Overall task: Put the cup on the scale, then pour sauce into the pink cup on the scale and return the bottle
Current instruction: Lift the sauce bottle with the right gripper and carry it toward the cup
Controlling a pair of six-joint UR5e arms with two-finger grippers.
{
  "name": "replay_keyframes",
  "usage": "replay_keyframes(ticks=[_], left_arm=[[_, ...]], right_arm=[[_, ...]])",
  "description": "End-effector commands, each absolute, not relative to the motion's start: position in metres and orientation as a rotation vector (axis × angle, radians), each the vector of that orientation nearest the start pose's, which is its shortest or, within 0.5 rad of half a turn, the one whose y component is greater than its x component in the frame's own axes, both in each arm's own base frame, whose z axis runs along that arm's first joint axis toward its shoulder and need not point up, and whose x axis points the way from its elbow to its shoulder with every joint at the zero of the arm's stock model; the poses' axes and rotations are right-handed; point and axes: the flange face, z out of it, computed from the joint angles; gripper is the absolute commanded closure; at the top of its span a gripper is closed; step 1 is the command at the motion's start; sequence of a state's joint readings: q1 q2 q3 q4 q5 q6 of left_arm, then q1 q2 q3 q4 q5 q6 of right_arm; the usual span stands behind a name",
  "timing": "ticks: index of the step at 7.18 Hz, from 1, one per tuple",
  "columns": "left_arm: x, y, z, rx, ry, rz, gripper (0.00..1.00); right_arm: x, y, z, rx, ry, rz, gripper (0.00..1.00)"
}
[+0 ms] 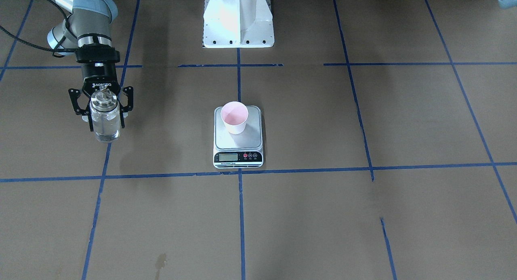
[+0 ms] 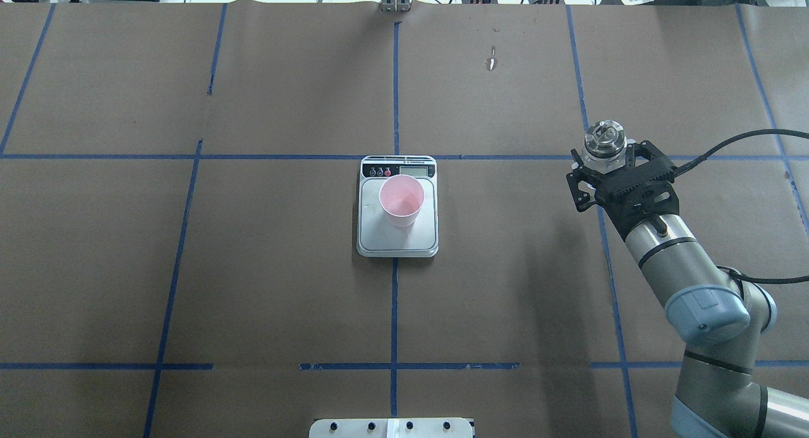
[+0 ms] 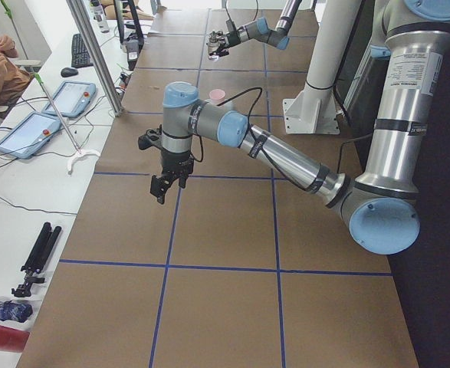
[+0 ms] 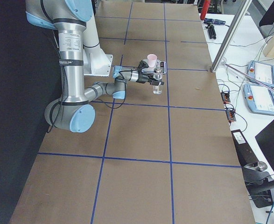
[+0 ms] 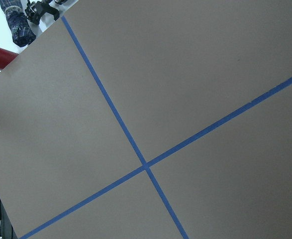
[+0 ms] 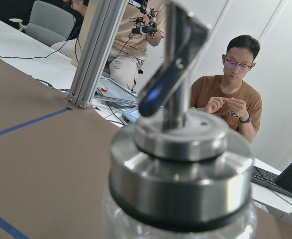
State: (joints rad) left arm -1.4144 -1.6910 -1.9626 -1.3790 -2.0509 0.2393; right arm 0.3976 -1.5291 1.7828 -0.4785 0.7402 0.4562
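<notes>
Since the small pale pink disposable cup (image 1: 234, 117) already stands on the flat silver-grey digital scale (image 1: 238, 144), pouring seems next. The right gripper (image 1: 105, 124) has its jaws clamped on the upright clear glass bottle (image 1: 105, 110), well apart from the scale; it must carry the bottle over the cup and tilt it. I cannot tell how the left gripper (image 3: 163, 188) holds its jaws.

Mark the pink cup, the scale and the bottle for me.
pink cup (image 2: 401, 199): overhead exterior view, on its inner wall.
scale (image 1: 238, 142): exterior front-facing view, on the bare platform beside the cup.
bottle (image 1: 105, 124): exterior front-facing view, on the clear glass body.
</notes>
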Motion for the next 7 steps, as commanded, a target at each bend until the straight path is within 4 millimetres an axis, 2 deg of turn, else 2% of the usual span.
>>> replay_keyframes(ticks=[1,2,3,4,6,7], left_arm=[[-0.006,-0.524,0.446,0.335,0.466,0.464,0.00],[-0.006,-0.524,0.448,0.332,0.466,0.463,0.00],[-0.007,-0.524,0.447,0.332,0.466,0.463,0.00],[-0.007,-0.523,0.447,0.334,0.466,0.464,0.00],[-0.007,-0.523,0.448,0.333,0.466,0.465,0.00],[-0.007,-0.524,0.449,0.330,0.466,0.464,0.00]], right_arm=[[-0.391,-0.393,0.367,1.379,-0.354,-0.073,1.00],[-0.404,-0.400,0.341,1.375,-0.310,-0.076,1.00],[-0.418,-0.404,0.337,1.358,-0.205,-0.109,1.00],[-0.430,-0.402,0.321,1.374,-0.136,-0.137,1.00],[-0.459,-0.388,0.319,1.385,-0.118,-0.157,1.00],[-0.487,-0.383,0.313,1.397,-0.086,-0.155,1.00]])
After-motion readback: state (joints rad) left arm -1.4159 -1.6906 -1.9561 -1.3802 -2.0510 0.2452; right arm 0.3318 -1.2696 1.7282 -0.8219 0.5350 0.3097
